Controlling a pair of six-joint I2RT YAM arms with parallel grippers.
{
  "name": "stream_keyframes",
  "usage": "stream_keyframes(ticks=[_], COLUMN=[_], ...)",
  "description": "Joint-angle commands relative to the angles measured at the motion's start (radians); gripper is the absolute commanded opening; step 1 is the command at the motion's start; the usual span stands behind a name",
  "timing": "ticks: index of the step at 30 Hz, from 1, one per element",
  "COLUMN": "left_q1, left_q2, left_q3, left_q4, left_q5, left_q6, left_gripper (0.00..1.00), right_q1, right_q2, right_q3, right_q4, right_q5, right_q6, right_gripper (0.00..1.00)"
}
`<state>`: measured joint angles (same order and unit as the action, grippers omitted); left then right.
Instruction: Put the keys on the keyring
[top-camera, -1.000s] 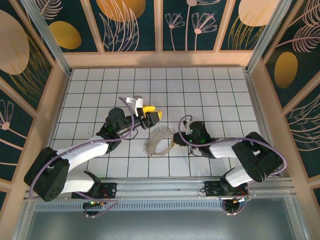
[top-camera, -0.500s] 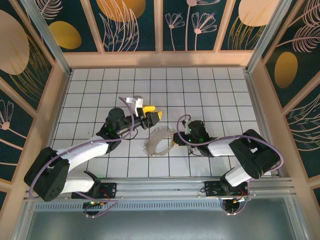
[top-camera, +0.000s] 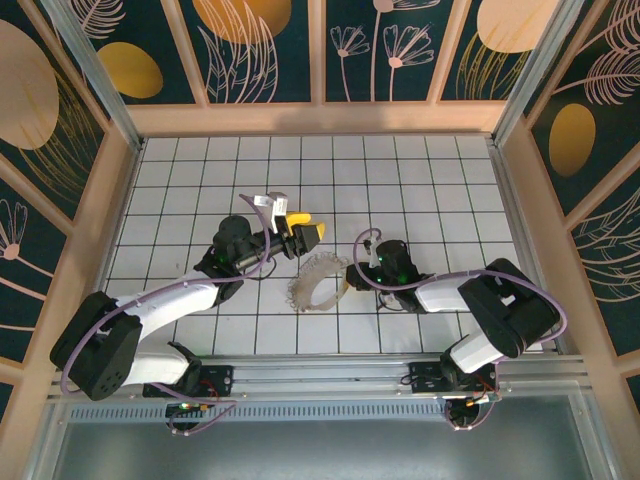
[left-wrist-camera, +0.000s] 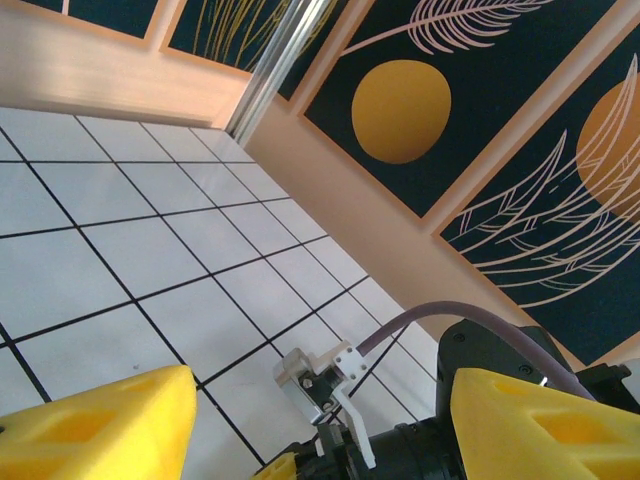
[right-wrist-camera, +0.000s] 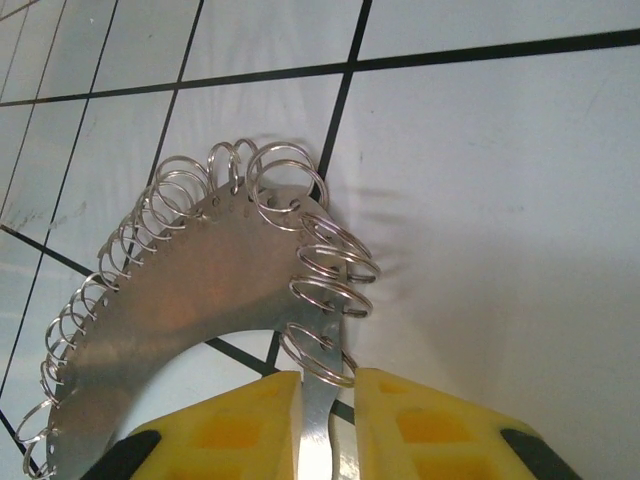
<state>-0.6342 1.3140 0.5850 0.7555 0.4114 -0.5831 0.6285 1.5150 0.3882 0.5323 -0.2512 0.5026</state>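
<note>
The keyring (right-wrist-camera: 190, 300) is a flat silvery band strung with several small wire rings, lying on the white tiles. In the top view the keyring (top-camera: 316, 283) sits between the two arms. My right gripper (right-wrist-camera: 326, 425) is part open around the band's near end, its yellow fingers (right-wrist-camera: 240, 430) to either side of the metal strip. From above, the right gripper (top-camera: 349, 279) is at the ring's right edge. My left gripper (top-camera: 304, 231) hovers open just above and left of the ring, nothing between its yellow fingers (left-wrist-camera: 110, 430). The keys are out of view.
The left wrist view looks past the right arm's black wrist (left-wrist-camera: 500, 360) and its purple cable (left-wrist-camera: 430, 318) toward the right wall. Wooden-framed patterned walls (top-camera: 320, 110) enclose the tiled floor (top-camera: 440, 190). A metal rail (top-camera: 320, 375) runs along the near edge.
The right gripper's jaws have narrowed around the keyring's band, and the right arm's forearm shifted slightly. The left arm and the keyring have stayed in place.
</note>
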Motion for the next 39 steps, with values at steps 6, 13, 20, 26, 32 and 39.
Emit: stream_keyframes(ticks=[6, 13, 20, 26, 32, 39], left_q1=[-0.002, -0.001, -0.001, -0.002, -0.001, -0.001], left_q2=[0.008, 0.011, 0.012, 0.013, 0.017, 0.028], left_q3=[0.018, 0.018, 0.015, 0.013, 0.014, 0.018], left_q4=[0.028, 0.033, 0.039, 0.039, 0.042, 0.053], left_q5=[0.024, 0.025, 0.027, 0.028, 0.029, 0.033], left_q6=[0.015, 0.012, 0.011, 0.009, 0.007, 0.0], left_gripper=[0.69, 0.69, 0.69, 0.69, 0.69, 0.69], right_q1=[0.007, 0.008, 0.011, 0.022, 0.044, 0.067], right_q2=[0.019, 0.022, 0.036, 0.041, 0.037, 0.047], right_q3=[0.034, 0.035, 0.041, 0.037, 0.041, 0.054], right_q4=[0.001, 0.01, 0.028, 0.041, 0.035, 0.017], right_q5=[0.007, -0.002, -0.017, 0.011, 0.061, 0.133], right_q6=[-0.021, -0.022, -0.028, -0.051, -0.09, -0.137], right_gripper=[0.24, 0.21, 0.21, 0.22, 0.21, 0.21])
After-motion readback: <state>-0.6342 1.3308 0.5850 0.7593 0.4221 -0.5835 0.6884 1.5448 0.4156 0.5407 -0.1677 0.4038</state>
